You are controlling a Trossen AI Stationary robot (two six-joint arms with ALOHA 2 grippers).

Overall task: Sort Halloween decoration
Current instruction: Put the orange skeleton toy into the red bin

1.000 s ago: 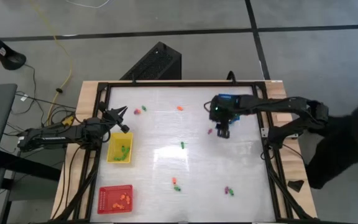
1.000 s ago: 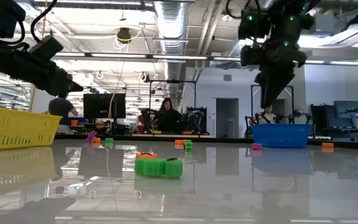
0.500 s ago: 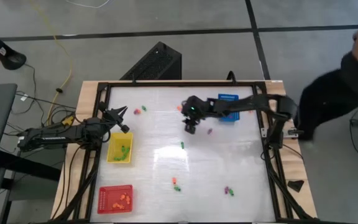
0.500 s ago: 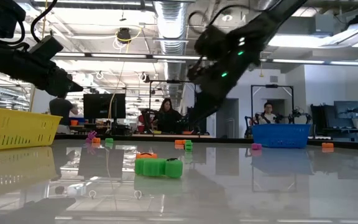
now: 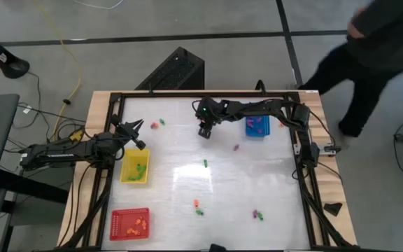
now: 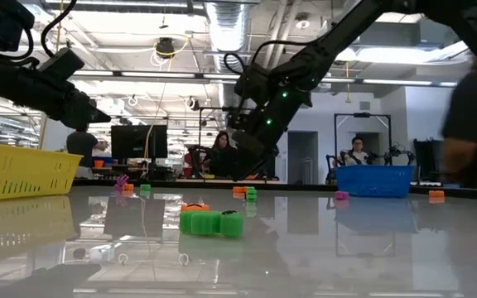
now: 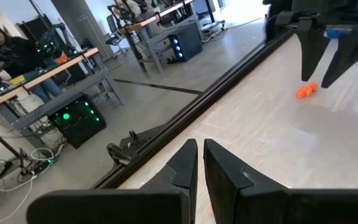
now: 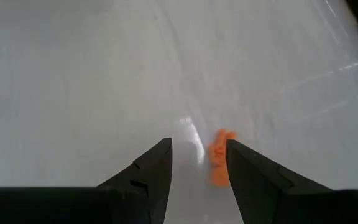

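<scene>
Right gripper (image 5: 204, 131) sits upper centre of the high view, arm stretched in from the right; fingers parted w/ nothing between them, pointing down at the white tabletop (image 5: 180, 175). In the right wrist view an orange piece (image 8: 219, 155) lies just inside one finger (image 8: 253, 177), off-centre in the gap, not gripped yet. Left gripper (image 5: 137, 134) waits at left-centre, above the yellow tray (image 5: 135, 167); fingers pressed together, holding nothing, as the left wrist view shows (image 7: 199, 163).

Decoration is scattered: purple piece (image 5: 236, 148) right of centre; green piece (image 5: 206, 163) mid-frame; orange+green pair (image 5: 197, 206) lower centre; purple/green bit (image 5: 257, 214) lower right; small pieces (image 5: 158, 124) upper left. Green ones already in the yellow tray, orange in the red tray (image 5: 129, 224) lower left, purple in the blue tray (image 5: 256, 125) upper right.

Risks, my read:
- orange piece sits hard by one finger; a straight descent could land on it or flick it away, so the gap needs centring first;
- glossy top, tiny light piece; may skid when the fingers close;
- red tray is far at lower left; a long carry gives a weak pinch time to slip;
- person (image 5: 369, 49) walking past at upper right, near the arm base; a bump is possible.

Writing: none readable in any view; no brand marks I can make out.
</scene>
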